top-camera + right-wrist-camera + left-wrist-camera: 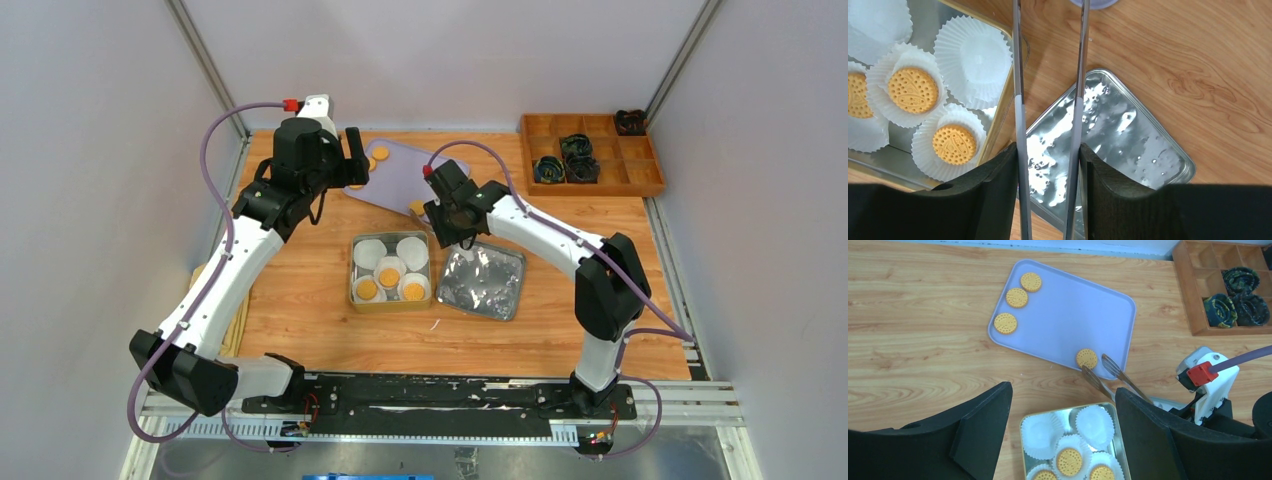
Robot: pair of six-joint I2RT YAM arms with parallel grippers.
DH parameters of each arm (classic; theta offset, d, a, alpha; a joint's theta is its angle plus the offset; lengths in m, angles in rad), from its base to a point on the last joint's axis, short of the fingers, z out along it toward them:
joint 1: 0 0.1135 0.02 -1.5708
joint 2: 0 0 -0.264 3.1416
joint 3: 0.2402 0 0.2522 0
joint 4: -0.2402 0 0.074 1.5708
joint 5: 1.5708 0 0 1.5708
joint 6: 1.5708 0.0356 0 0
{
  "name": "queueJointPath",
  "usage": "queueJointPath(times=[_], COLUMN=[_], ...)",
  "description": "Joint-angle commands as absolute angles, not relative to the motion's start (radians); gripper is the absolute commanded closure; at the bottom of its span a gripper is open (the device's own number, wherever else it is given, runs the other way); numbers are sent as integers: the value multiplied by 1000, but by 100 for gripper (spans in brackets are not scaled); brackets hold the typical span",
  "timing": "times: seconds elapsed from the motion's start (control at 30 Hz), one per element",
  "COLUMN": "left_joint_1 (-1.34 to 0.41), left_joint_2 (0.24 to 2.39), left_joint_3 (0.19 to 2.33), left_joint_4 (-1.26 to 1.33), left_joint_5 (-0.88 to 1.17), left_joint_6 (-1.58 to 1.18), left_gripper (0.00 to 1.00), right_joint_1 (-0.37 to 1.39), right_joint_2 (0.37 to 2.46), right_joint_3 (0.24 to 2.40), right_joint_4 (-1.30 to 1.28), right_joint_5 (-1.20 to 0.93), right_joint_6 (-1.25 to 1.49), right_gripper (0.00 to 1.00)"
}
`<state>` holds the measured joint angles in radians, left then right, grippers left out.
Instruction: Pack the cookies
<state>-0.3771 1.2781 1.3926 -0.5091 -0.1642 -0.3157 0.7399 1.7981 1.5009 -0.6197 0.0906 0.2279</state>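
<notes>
Right hand (1048, 150) grips slim metal tongs (1118, 371), their parted tips just beside the nearest round orange-yellow cookie (1087, 358) on the lavender plastic tray (1073, 310); the left hand (1064, 392) hovers open and empty. Straddle that cookie's edges squarely and squeeze gently, since it looks brittle, then carry it to an empty white paper cup (1095, 425) in the square metal tin (390, 306). No brand or writing is legible.

**Colours seen on the table**

Cookies (1005, 323): orange-yellow, with a dotted pattern on top. Tray (1068, 315): plain pale lavender. Paper cups (973, 60): white with pleated edges. Tin (923, 17): silver inside, gold rim. Lid (1128, 125): shiny silver, mottled reflections. Table (913, 340): light brown wood grain. Tongs (1018, 75): silver. Cable (215, 200): purple.
</notes>
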Motion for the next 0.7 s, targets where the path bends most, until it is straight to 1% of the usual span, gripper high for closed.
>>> queueJointPath(times=[0.0, 0.17, 0.3, 0.37, 0.4, 0.43, 0.53, 0.63, 0.67], left_joint_1=[-379, -379, -379, -379, -379, -379, -379, -379, -379], left_joint_2=[1265, 1260, 1263, 1263, 1263, 1263, 1265, 1266, 1267], left_joint_3=[1379, 1378, 1377, 1376, 1376, 1376, 1376, 1375, 1374], left_joint_4=[-493, -494, -492, -493, -493, -493, -492, -492, -492], left_joint_5=[-159, -164, -161, -159, -159, -160, -160, -162, -164], left_joint_6=[-319, -316, -316, -315, -314, -314, -314, -313, -312], left_gripper=[19, 19, 19, 19, 19, 19, 19, 19, 19], right_joint_1=[753, 753, 752, 753, 753, 752, 753, 753, 753], right_joint_2=[1812, 1799, 1803, 1814, 1820, 1829, 1860, 1884, 1890], right_joint_3=[1559, 1574, 1595, 1607, 1613, 1620, 1649, 1660, 1663], right_joint_4=[-658, -647, -640, -642, -643, -646, -662, -666, -668], right_joint_5=[146, 157, 169, 155, 152, 149, 136, 130, 137], right_joint_6=[234, 224, 210, 203, 203, 203, 205, 209, 213], right_gripper=[86, 91, 92, 88, 82, 78, 72, 71, 68])
